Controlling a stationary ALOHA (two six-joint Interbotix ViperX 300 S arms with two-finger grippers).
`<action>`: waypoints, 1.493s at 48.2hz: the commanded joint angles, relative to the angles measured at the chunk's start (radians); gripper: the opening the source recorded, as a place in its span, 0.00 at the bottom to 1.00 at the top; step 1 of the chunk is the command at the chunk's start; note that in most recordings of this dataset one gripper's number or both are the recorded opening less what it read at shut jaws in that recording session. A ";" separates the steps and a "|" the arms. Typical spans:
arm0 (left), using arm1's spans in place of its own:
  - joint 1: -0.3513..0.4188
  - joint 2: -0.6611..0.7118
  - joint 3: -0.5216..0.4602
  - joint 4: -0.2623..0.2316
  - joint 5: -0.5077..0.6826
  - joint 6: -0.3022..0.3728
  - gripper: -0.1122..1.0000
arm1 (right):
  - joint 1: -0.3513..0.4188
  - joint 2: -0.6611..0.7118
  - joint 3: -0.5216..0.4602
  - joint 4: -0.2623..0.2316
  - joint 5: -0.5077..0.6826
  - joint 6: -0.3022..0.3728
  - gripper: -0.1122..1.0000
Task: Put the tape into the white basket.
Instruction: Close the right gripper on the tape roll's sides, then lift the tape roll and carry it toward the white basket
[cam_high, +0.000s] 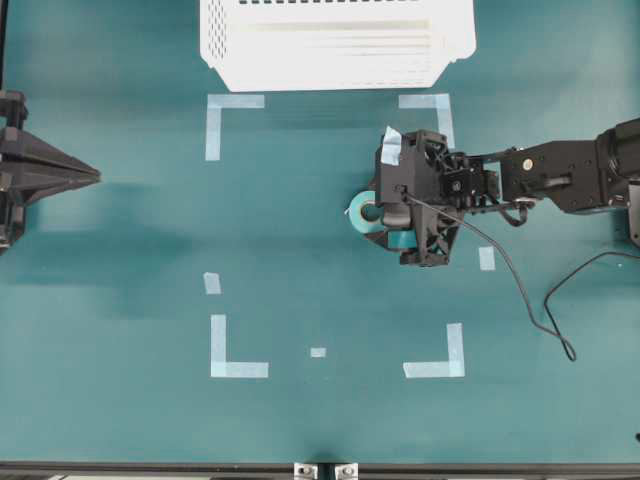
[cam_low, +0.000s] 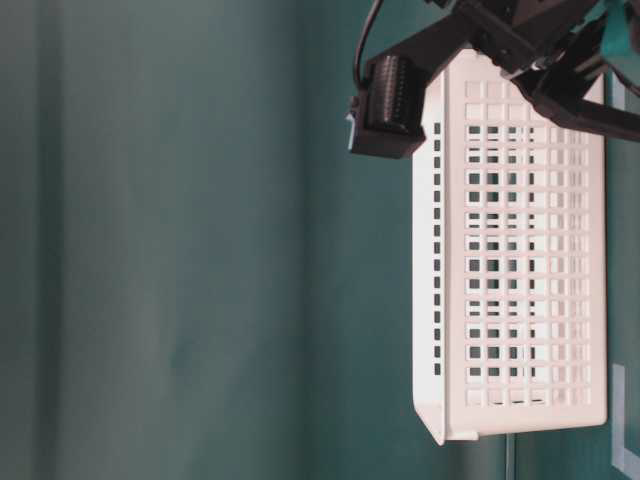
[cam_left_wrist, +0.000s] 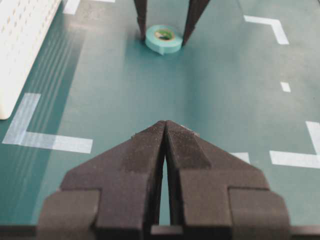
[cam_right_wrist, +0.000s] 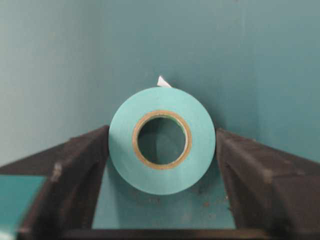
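The tape (cam_high: 358, 212), a teal roll with a tan core, lies flat on the table right of centre. My right gripper (cam_high: 378, 215) is down over it. In the right wrist view the tape (cam_right_wrist: 161, 140) sits between the two fingers (cam_right_wrist: 80, 165), which touch its left and right sides. The left wrist view shows the same tape (cam_left_wrist: 164, 39) still resting on the table between those fingers (cam_left_wrist: 141, 20). The white basket (cam_high: 330, 75) stands at the far edge, behind the tape. My left gripper (cam_high: 95, 178) is shut and empty at the left edge.
Pale-blue tape strips (cam_high: 238, 345) mark the corners of a square on the teal table. The basket's perforated side (cam_low: 520, 250) is at the right of the table-level view. A black cable (cam_high: 530, 300) trails from the right arm.
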 joint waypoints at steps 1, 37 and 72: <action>0.003 0.006 -0.011 0.002 -0.003 0.000 0.01 | -0.002 -0.008 -0.015 -0.002 0.011 -0.003 0.73; 0.003 0.005 -0.009 0.002 -0.003 -0.002 0.01 | 0.000 -0.155 -0.018 -0.003 0.137 -0.003 0.72; 0.003 -0.025 -0.003 0.002 0.000 -0.002 0.01 | -0.026 -0.477 -0.021 -0.003 0.249 -0.005 0.72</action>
